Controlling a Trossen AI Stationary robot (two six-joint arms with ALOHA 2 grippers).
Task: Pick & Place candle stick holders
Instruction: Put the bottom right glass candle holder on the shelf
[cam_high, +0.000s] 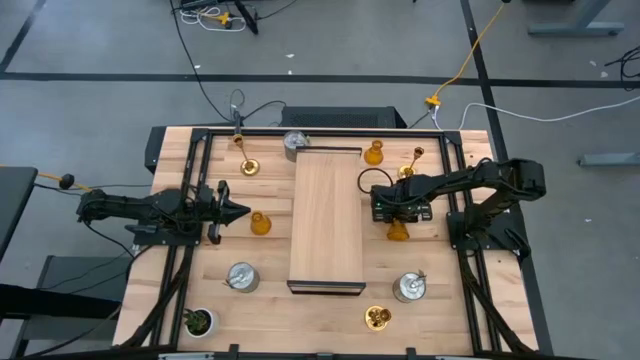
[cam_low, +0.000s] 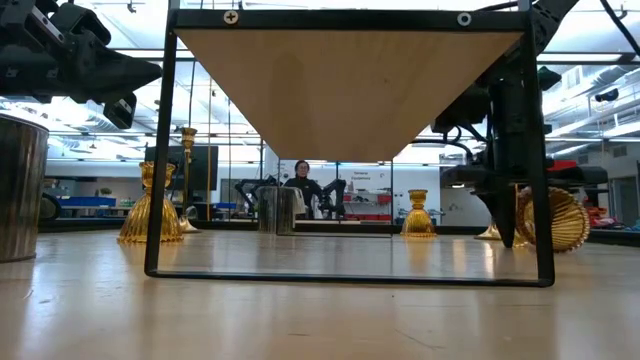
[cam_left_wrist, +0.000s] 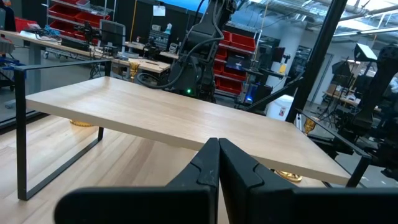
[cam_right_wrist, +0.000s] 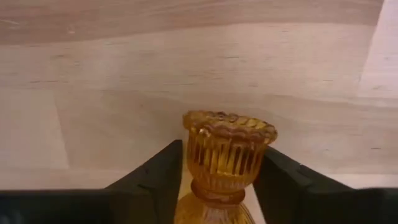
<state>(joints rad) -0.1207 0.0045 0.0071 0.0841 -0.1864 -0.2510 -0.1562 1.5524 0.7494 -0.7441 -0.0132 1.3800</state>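
High view: the wooden worktop (cam_high: 330, 315) carries a raised wooden shelf (cam_high: 327, 215) on a thin black frame down its middle, and the holders are scattered on both sides of it.

The right hand (cam_high: 398, 222) reaches in just right of the shelf, pointing down over an amber holder (cam_high: 398, 232). In the right wrist view its two dark fingers (cam_right_wrist: 158, 177) sit on either side of that amber holder's ribbed cup (cam_right_wrist: 227, 155), hard up against the glass on both flanks, so it looks clamped on the holder. The low view shows the same holder (cam_low: 550, 220) tipped on its side under that hand, its fluted base facing out.

The left hand (cam_high: 240, 210) hangs left of the shelf with its fingertips pressed together to a point, holding nothing. A second amber holder (cam_high: 260, 223) stands just beside its tip. A third amber holder (cam_high: 374, 153) stands at the far edge, right of the shelf.

Gold thin-stemmed holders: one (cam_high: 248, 165) far left, one (cam_high: 413, 160) far right near the right arm, one (cam_high: 377, 318) at the near edge. Silver holders: one (cam_high: 296, 143) at the shelf's far end, one (cam_high: 241, 277) near left, one (cam_high: 409, 287) near right. A small potted plant (cam_high: 198, 321) sits at the near left corner.

In the low view a person (cam_low: 301, 183) sits in the room beyond.
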